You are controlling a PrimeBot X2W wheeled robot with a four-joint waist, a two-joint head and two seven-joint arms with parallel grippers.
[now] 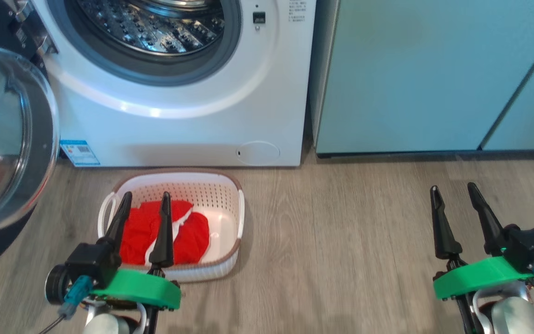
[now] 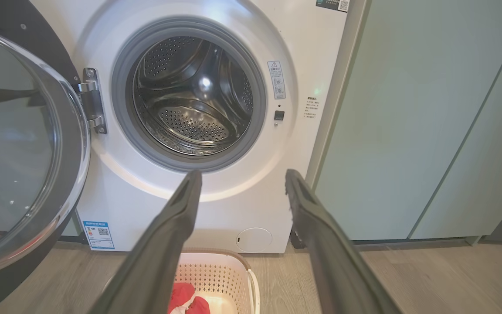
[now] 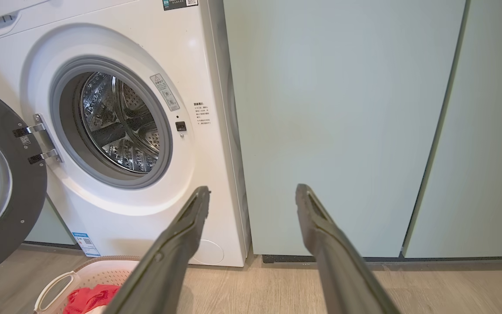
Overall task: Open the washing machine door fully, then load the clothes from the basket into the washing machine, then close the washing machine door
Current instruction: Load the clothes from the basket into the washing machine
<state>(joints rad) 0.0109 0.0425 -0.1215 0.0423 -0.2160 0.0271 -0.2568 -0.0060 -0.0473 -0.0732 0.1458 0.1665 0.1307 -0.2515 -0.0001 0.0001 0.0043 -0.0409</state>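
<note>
The white washing machine (image 1: 193,125) stands ahead with its steel drum (image 2: 192,98) bare and empty. Its round door (image 1: 3,139), black rim and clear glass bowl, is swung wide open to the left. On the floor in front sits the white basket (image 1: 223,195) holding the red and white clothes (image 1: 188,236). My left gripper (image 1: 145,197) hovers open above the basket's near side, nothing between its fingers. My right gripper (image 1: 452,189) is open too, over bare floor far to the right. The basket (image 3: 103,272) and the clothes (image 3: 89,296) show low in the right wrist view.
Pale teal cabinets (image 1: 434,74) stand right of the machine, flush with its front. Wood floor (image 1: 341,241) spreads between basket and right gripper. The open door (image 2: 15,152) juts out on the left side, close to the basket.
</note>
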